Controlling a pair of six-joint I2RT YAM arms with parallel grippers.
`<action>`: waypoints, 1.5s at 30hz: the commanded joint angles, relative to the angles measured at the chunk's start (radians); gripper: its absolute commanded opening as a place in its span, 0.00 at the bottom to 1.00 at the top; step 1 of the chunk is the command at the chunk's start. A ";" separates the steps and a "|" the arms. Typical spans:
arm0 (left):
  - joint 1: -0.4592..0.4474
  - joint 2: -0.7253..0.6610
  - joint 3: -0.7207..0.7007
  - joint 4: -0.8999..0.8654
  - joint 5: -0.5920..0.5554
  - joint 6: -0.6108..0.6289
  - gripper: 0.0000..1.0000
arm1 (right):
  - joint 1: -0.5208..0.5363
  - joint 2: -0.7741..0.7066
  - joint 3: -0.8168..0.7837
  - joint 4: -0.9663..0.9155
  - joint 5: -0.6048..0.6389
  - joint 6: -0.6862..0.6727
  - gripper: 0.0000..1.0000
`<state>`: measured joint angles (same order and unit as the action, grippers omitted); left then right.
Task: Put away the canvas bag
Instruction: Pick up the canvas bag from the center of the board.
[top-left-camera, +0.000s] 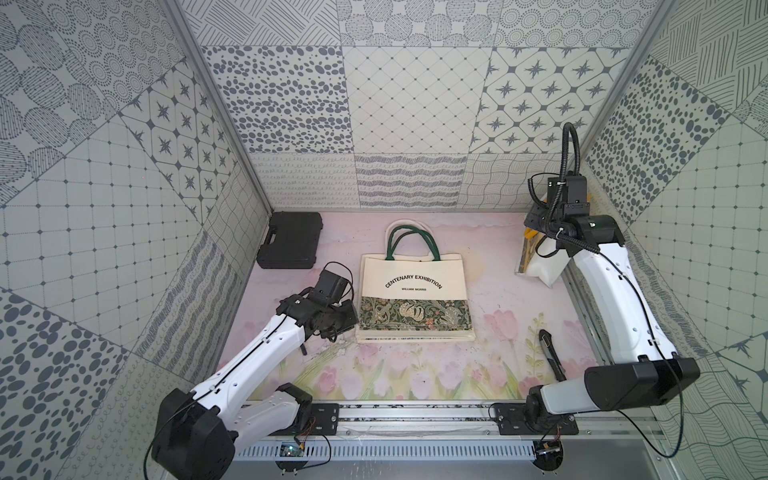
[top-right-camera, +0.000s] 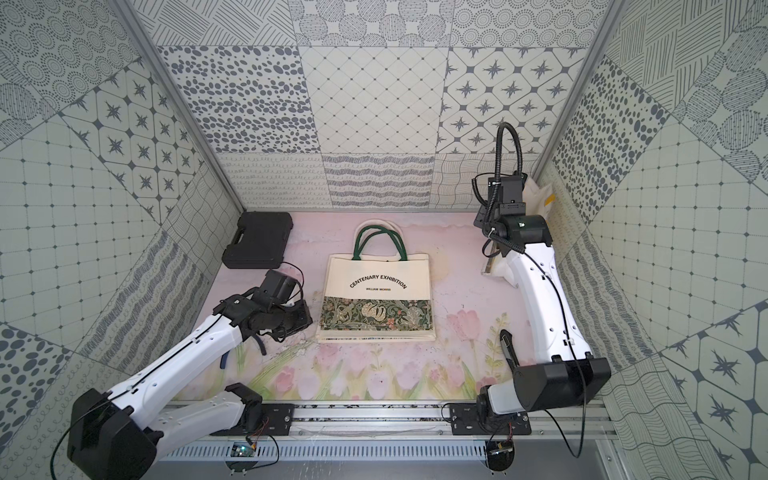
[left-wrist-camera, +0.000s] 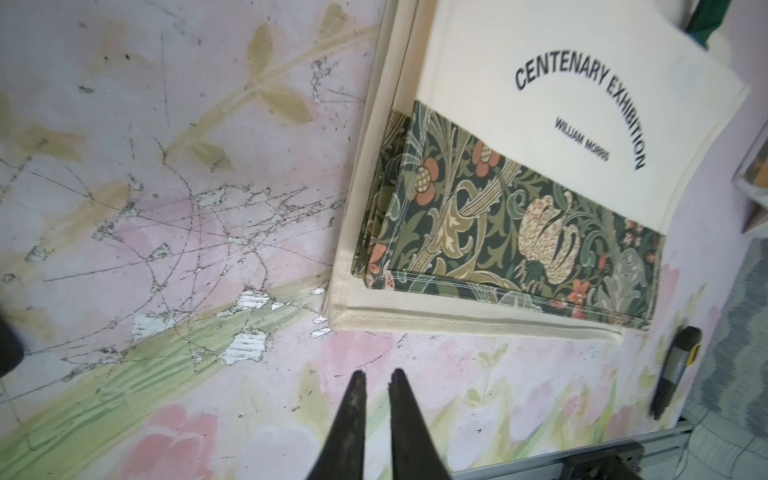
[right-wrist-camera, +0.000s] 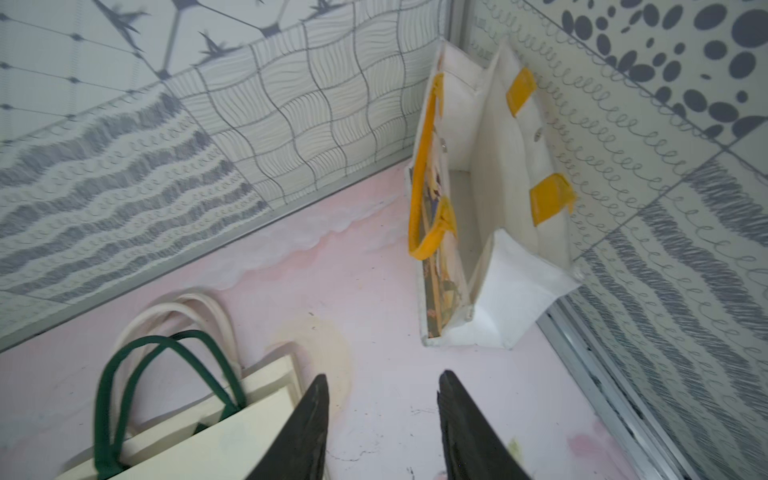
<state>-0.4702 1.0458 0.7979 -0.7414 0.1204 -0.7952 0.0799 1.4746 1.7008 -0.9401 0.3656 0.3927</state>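
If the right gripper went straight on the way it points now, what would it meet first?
Probably the bare pink table, in the gap between the canvas bag and the white bag with yellow handles. The right gripper, jaws open, aims at neither; depth is hard to judge.

The left arm (top-left-camera: 257, 349) and right arm (top-left-camera: 611, 299) have white shells and black joints. Black cables (top-left-camera: 563, 166) run along both.

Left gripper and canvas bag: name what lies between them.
Only bare, scratched floral tabletop separates the left gripper from the canvas bag, as the left wrist view shows.
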 joint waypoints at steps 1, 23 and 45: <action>0.000 -0.073 -0.009 0.000 0.003 0.113 0.21 | -0.039 0.037 -0.001 -0.037 -0.034 -0.055 0.47; -0.001 0.021 -0.126 0.229 0.131 0.135 0.19 | -0.188 0.174 -0.057 0.197 -0.057 -0.033 0.50; -0.001 0.184 -0.121 0.352 0.242 0.148 0.16 | -0.189 0.302 0.015 0.168 -0.003 -0.017 0.26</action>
<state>-0.4709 1.2228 0.6659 -0.4351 0.3218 -0.6739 -0.1081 1.7885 1.7275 -0.7818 0.3458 0.3565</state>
